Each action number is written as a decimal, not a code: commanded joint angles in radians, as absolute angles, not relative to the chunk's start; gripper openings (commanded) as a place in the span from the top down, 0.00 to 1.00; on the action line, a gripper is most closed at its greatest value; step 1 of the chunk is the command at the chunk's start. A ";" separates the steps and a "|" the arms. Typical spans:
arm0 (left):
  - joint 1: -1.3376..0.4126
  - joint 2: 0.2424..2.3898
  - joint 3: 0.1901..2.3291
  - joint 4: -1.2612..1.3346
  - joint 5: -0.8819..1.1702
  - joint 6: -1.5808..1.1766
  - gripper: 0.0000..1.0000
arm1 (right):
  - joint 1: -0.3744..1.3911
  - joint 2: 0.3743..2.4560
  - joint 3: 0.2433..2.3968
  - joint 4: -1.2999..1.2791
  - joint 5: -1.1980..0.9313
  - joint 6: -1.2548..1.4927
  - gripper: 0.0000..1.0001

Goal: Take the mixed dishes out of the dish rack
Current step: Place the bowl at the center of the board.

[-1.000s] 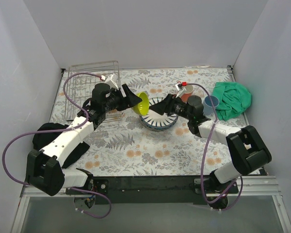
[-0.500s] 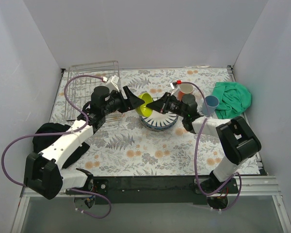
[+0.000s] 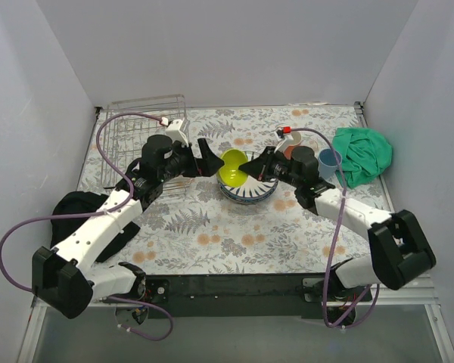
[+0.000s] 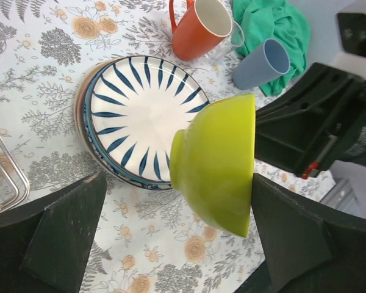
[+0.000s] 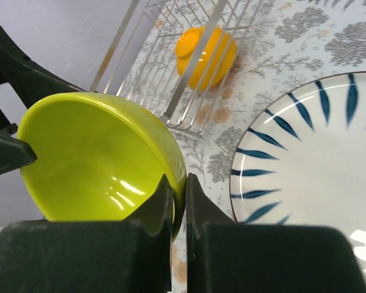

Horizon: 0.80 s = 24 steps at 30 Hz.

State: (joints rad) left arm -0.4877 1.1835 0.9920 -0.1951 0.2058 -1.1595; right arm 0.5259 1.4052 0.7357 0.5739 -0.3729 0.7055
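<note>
The lime-green bowl [image 3: 233,167] hangs tipped on its side above the left edge of a stack of plates [image 3: 247,193] at mid-table, its hollow facing right and upward. The right gripper [image 5: 178,183] is clenched on the bowl's rim, one finger inside and one outside. The left gripper [image 3: 209,160] is spread wide with the bowl between its fingers [image 4: 67,235]. One side of the bowl stands clear of its finger. The rim looks close to the other, though from this angle I cannot tell whether they touch. The top plate of the stack is the dark-and-white striped plate [image 4: 137,113], lying flat below the bowl. Just beyond it, to the far right, the orange mug [image 4: 198,29] and the light-blue cup [image 4: 262,63] stand side by side, next to the green cloth [image 3: 361,154]. The dish rack [image 3: 140,130] sits at the far left of the floral table [image 3: 212,234], and an orange-yellow bowl [image 5: 206,54] lies inside it on its side. A black cloth [image 3: 66,209] lies at the near left.
</note>
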 commanded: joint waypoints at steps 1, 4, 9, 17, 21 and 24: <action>-0.460 1.103 1.039 -0.273 -0.155 -0.973 0.02 | 0.488 1.241 0.788 0.160 -0.195 0.467 0.99; -0.474 1.072 1.006 -0.264 -0.282 -0.925 0.02 | 0.459 1.163 0.818 -0.124 -0.068 0.356 0.99; -0.497 1.028 0.950 -0.238 -0.365 -0.888 0.02 | 0.321 1.088 0.861 -0.420 0.038 0.279 0.99; -0.541 0.986 0.888 -0.198 -0.454 -0.854 0.02 | 0.146 1.107 0.853 -0.537 0.017 0.219 0.99; -0.551 0.979 0.876 -0.186 -0.477 -0.844 0.02 | 0.123 1.169 0.862 -0.538 0.026 0.219 0.99; -0.552 0.973 0.868 -0.176 -0.485 -0.841 0.02 | 0.120 1.222 0.874 -0.531 0.037 0.216 0.99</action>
State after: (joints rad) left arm -0.5468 1.0061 0.8780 -0.2012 -0.4282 -0.8658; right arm 0.1291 1.1732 0.8375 -0.5339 0.0242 0.2317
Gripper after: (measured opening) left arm 0.982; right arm 0.077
